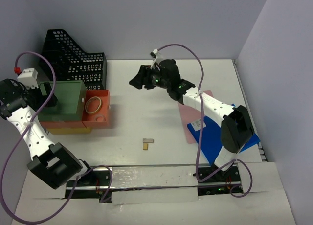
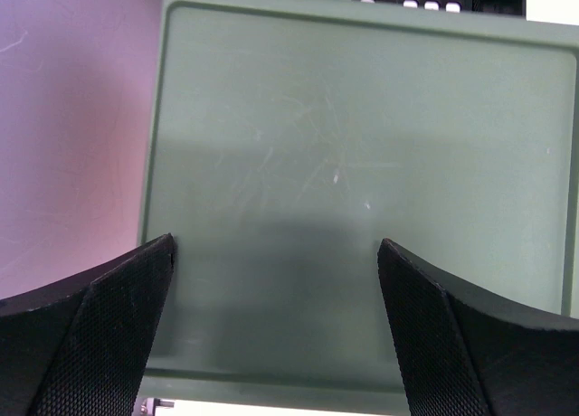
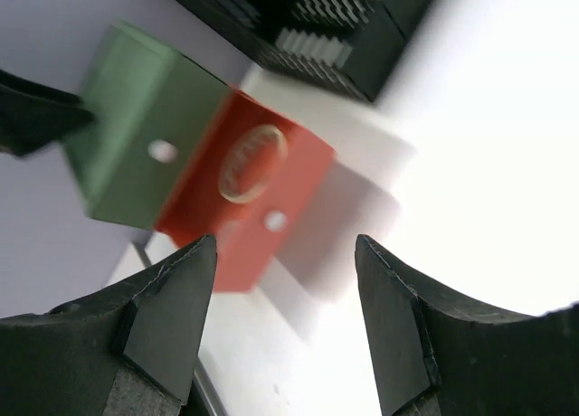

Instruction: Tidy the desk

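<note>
The desk is a white tabletop. My left gripper hangs over a green box; in the left wrist view the box's bare top fills most of the frame and the gripper stands open with nothing between its fingers. My right gripper is raised over the back middle of the desk, pointing left. In the right wrist view it is open and empty, facing an orange tray that holds a roll of tape.
A black mesh file holder stands at the back left behind the green box. The orange tray adjoins the box, with a yellow item under the box's front edge. A small tan and grey piece lies mid-desk. Pink paper and a blue folder lie at the right.
</note>
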Action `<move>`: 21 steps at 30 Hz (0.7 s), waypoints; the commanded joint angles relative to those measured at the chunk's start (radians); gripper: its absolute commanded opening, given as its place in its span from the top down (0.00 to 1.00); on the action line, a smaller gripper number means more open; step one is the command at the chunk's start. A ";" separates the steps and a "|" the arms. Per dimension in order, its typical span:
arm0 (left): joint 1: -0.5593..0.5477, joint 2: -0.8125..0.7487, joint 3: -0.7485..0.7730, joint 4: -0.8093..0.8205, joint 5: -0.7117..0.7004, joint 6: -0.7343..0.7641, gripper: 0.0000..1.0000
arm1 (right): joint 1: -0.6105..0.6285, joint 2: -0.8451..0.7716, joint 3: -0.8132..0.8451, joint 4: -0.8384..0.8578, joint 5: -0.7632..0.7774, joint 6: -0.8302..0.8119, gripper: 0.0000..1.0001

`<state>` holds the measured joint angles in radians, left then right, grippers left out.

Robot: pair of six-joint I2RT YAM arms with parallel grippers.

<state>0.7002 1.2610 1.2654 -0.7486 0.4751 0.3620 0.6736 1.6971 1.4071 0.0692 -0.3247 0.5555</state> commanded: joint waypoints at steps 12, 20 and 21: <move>0.002 0.049 0.066 -0.072 -0.008 -0.042 0.01 | 0.018 0.221 -0.047 0.347 -0.217 0.335 0.40; 0.002 0.072 0.042 -0.057 -0.026 -0.020 0.01 | 0.096 0.406 0.072 0.507 -0.194 0.527 0.43; 0.003 0.077 0.042 -0.054 -0.025 -0.018 0.01 | 0.102 0.423 0.095 0.512 -0.189 0.547 0.44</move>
<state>0.7002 1.3098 1.3197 -0.7807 0.4709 0.3385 0.7470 2.0512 1.4093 0.4198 -0.5137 0.9611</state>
